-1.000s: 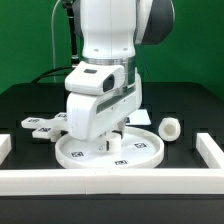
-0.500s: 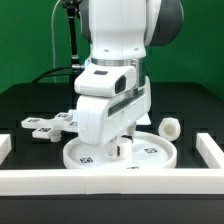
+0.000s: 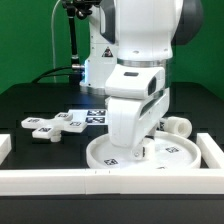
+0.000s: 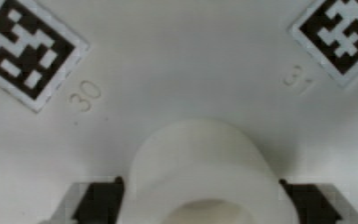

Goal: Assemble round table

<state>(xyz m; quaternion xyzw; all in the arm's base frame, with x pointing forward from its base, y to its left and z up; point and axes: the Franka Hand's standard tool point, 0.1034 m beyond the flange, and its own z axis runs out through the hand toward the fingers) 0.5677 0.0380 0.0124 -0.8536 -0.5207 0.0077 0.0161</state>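
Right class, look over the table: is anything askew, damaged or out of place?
Nothing looks damaged or spilled. The short leg lies on its side beside the round disc, and the cross-shaped foot lies flat, apart, toward the exterior view's left: loose parts not yet joined, not faults.

robot lab — green backdrop [image 3: 30, 40], black table [image 3: 25, 100]

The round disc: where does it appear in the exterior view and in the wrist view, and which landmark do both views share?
Exterior view: the round disc lies low, toward the exterior view's right, under the gripper.
Wrist view: its white face fills the picture, behind the gripper's fingers.
Shared landmark: the black-and-white square tags on the disc's face.
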